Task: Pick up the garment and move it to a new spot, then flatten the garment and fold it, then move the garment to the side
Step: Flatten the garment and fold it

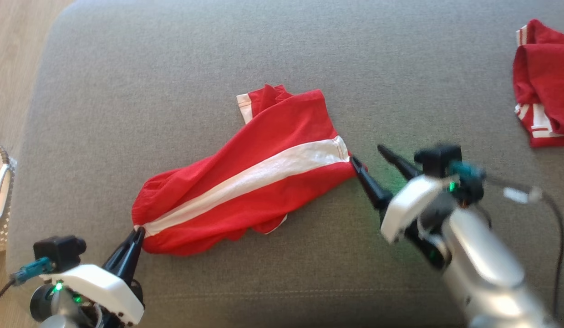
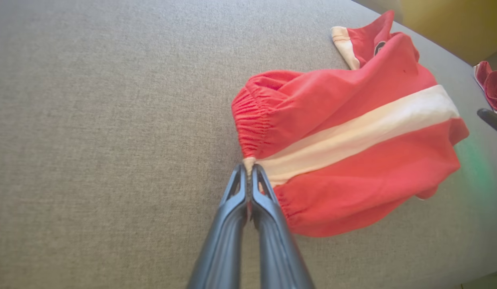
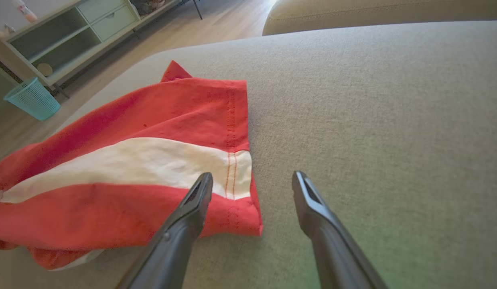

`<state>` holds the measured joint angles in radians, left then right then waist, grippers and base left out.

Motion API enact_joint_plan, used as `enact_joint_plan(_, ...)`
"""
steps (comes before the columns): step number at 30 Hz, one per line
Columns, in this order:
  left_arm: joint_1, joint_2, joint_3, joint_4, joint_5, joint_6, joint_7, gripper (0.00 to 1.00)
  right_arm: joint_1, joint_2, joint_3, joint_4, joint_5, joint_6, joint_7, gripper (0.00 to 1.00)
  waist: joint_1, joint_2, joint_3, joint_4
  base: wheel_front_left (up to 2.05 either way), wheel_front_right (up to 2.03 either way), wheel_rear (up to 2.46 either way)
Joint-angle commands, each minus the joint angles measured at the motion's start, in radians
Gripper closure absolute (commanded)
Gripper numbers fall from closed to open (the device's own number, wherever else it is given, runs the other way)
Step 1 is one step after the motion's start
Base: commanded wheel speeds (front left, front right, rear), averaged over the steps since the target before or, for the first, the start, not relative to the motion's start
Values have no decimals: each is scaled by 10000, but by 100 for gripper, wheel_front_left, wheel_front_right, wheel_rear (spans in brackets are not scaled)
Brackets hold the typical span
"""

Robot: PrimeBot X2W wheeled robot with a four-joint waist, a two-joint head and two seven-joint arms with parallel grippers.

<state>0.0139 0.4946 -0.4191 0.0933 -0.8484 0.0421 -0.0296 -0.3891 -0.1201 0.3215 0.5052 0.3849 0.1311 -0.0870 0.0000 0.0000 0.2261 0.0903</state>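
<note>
Grey, coarse-woven sofa cushion (image 1: 172,68) underneath everything, with wooden floor (image 1: 13,54) beyond its rounded edge. Slantwise across the middle, resting on the cushion: red garment (image 1: 245,182) with one broad white stripe (image 1: 263,171), puckered and bunched at the elastic waistband (image 2: 252,120), smoother toward the double-stitched hem (image 3: 232,120). Thin, soft cotton by the look, likely to drape and slide easily over the rough weave.

Low at the near corner, left gripper (image 1: 138,232), fingers (image 2: 232,208) pressed together, pinching the gathered waistband at the end of the white stripe. At the opposite end, right gripper (image 1: 366,153), fingers spread wide, one tip over the hem corner, the other over bare cushion, nothing gripped. Well apart at the far right edge, second red-and-white piece (image 1: 543,86), crumpled.

Probably mid-flattening. To do it well:
- Bring the right fingers onto the hem beside the stripe and close on both layers.
- Draw the two ends apart, low and even, just enough to take out the wrinkles.
- Avoid lifting high or tugging hard, for fear of springing the elastic back or rolling the tucked-under flap (image 1: 275,223) further beneath.
- Mind the curled corner (image 1: 250,102) on the far side; worth spreading afterwards.
</note>
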Motion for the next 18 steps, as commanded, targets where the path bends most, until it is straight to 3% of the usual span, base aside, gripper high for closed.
enact_joint_plan(1, -556, 232, 328, -67, 149, -72, -133, 100, -714, -271, 477, -89, 360, -4, 441, 0, 0, 0, 65, 54, 0, 0, 0)
enact_joint_plan(9, -1145, -188, -179, 541, 412, -337, -184, 100, -2838, -1271, 2541, 930, 2021, -4, 2385, 0, 0, 0, 336, 416, 0, 0, 0)
enact_joint_plan(16, -1620, -500, -482, 897, 584, -508, -256, 100, -3243, -1596, 4054, 1786, 2645, -4, 2818, 0, 0, 0, 506, 774, 0, 0, 0)
enact_joint_plan(17, -1662, -534, -498, 944, 589, -523, -279, 100, -3263, -1606, 4261, 1847, 2746, -4, 2821, 2, 0, 0, 511, 803, 0, 0, 0)
enact_joint_plan(18, -1695, -559, -514, 989, 598, -536, -303, 100, -3293, -1631, 4453, 1895, 2812, -4, 2773, 20, 0, 0, 511, 825, 0, 0, 0)
